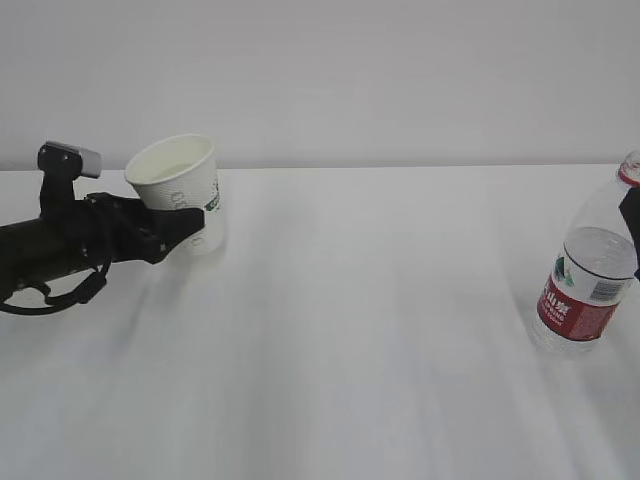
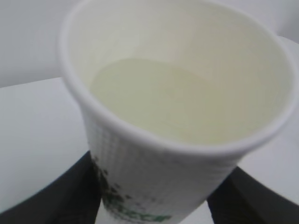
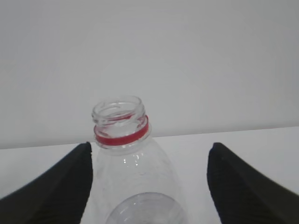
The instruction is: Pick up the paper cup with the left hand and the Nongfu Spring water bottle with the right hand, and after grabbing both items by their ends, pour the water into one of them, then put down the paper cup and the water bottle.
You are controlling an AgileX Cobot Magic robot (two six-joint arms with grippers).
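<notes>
Left hand point(image 1: 185, 228): clamped on the lower half of the cup point(image 1: 178, 187), one black finger point(image 2: 51, 196) pressed to each side. Cup tilted, mouth leaning left in the exterior view, base near the counter point(image 1: 350, 330); contact with it cannot be told.

Right hand point(image 3: 149, 186): spread wide, left finger point(image 3: 60, 186) to one side of the bottle point(image 1: 592, 270) shoulder, right finger to the other. Bottle gripped. Barely in the exterior view, a dark edge at the far right beside the bottle neck.

Count: one cup, one bottle, two hands. Cup at far left, bottle at far right, well apart.

Left wrist view only: water point(image 2: 154, 100) in the cup, pale yellowish, well below the rim. Right wrist view only: bottle mouth uncapped above a red neck ring. Exterior view only: bottle leaning slightly, base on the counter, water roughly halfway up.

Markings: dark green logo and grey lettering on the cup, unreadable. Red bottle label with white characters, too small to read.
</notes>
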